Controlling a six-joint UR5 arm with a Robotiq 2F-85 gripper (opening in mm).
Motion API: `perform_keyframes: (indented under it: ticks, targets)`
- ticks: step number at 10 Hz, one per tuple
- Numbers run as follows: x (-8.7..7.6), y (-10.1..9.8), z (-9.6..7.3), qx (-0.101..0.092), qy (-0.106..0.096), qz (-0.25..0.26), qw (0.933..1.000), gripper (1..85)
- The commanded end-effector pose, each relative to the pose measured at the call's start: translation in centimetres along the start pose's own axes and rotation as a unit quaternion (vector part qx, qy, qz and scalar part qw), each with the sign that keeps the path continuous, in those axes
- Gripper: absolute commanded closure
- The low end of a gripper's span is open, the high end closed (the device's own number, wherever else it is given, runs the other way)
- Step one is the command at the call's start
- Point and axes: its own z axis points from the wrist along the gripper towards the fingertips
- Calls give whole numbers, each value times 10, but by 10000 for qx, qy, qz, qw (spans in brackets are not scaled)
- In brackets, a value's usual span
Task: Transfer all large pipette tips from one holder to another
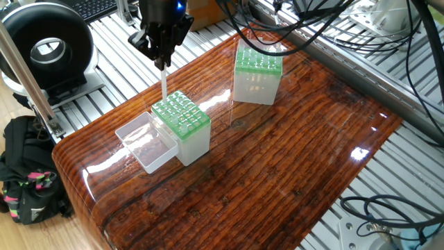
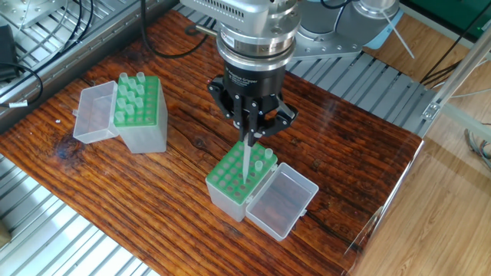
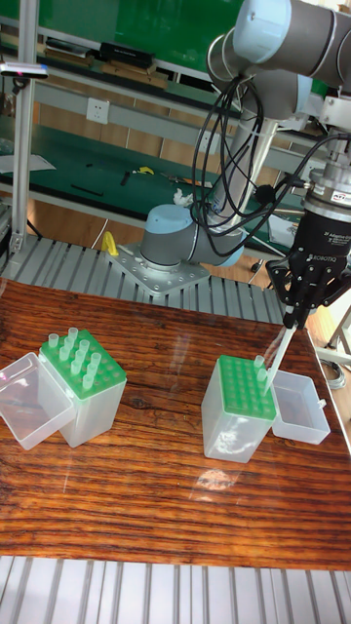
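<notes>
I count two translucent plastic boxes with green hole grids on the glossy wood-grain desk (image 2: 360,161), each with its clear hinged lid open. The far holder (image 2: 138,113) carries about ten whitish cone tips; the near holder (image 2: 239,180) shows two seated tips (image 2: 268,156). My gripper (image 2: 251,135) is clamped on one large pipette tip (image 2: 246,162), hanging point-down over the near holder's grid.

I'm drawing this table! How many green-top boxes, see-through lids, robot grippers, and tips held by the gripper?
green-top boxes: 2
see-through lids: 2
gripper: 1
pipette tip held by the gripper: 1
Total: 6
</notes>
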Motion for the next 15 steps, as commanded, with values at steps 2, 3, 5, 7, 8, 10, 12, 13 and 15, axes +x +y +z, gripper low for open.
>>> perform_keyframes:
  ticks: [2, 3, 5, 7, 8, 10, 12, 13, 15]
  targets:
    - [3, 6, -1, -62, 15, 15, 10000, 847]
    - [4, 6, -1, -55, 24, 14, 10000, 847]
    - [4, 6, -1, -56, 31, 6, 10000, 847]
    - [5, 6, -1, -58, 47, 6, 10000, 847]
    - [6, 6, -1, -44, 64, 5, 10000, 847]
    - [8, 4, -1, -16, 90, -14, 10000, 847]
    - [9, 4, -2, 5, 100, -17, 9999, 847]
    - [10, 4, -1, 12, 108, -18, 9999, 847]
    - [12, 3, -1, 41, 127, -21, 9999, 847]
